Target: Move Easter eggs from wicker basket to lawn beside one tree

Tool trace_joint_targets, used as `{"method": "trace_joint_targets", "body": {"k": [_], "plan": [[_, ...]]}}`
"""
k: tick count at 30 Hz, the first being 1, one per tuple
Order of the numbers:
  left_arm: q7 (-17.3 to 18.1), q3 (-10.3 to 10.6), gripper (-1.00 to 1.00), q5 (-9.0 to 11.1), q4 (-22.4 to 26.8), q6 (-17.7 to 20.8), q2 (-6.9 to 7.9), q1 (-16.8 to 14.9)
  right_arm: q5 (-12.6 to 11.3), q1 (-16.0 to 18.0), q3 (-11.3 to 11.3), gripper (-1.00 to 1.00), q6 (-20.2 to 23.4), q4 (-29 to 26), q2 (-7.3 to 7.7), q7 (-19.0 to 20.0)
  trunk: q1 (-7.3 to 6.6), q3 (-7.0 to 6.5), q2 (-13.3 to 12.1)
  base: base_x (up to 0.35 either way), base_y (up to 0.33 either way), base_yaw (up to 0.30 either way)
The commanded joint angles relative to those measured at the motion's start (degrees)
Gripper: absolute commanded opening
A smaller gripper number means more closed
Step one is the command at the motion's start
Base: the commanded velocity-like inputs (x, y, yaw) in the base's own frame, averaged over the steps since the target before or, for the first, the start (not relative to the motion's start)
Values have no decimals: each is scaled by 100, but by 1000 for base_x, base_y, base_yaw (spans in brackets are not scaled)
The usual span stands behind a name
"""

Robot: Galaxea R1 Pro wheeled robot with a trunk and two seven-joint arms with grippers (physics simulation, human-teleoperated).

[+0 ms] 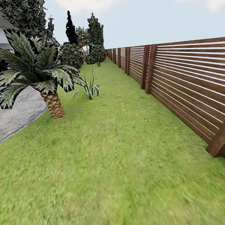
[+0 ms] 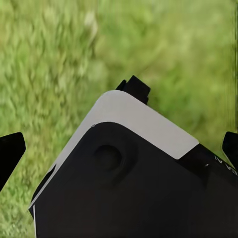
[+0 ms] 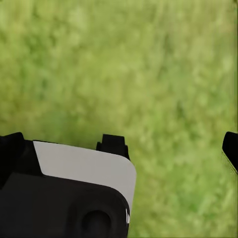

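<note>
No eggs or basket in sight, so which arm sits nearer can't be judged. Lawn [image 1: 122, 158] runs ahead along the fence [image 1: 190, 84]; palm [image 1: 40, 73] ahead-left by the paved patch [image 1: 12, 115]. Left tool [image 2: 119, 148] and right tool [image 3: 119, 144] hang over grass, jaws spread, holding nothing.

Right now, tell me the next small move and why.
Probably turn the base and scan for the basket: ahead lie bare lawn, a wooden fence and a palm, and both wrist views look down on grass.
</note>
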State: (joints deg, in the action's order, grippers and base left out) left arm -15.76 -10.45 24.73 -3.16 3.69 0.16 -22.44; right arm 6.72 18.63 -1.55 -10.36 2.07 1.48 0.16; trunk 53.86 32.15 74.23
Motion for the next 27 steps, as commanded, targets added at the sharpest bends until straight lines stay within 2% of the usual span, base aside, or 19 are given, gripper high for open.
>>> {"method": "trace_joint_targets", "body": {"k": [1,27], "plan": [[-17,-45,100,-37,-7,9,1,-6,31,9,-12,100,-36,22,1,2,3,5,3,316,0,0],[-17,-44,100,-38,-9,9,1,-6,31,9,-12,100,-36,22,1,2,3,5,3,317,0,0]]}}
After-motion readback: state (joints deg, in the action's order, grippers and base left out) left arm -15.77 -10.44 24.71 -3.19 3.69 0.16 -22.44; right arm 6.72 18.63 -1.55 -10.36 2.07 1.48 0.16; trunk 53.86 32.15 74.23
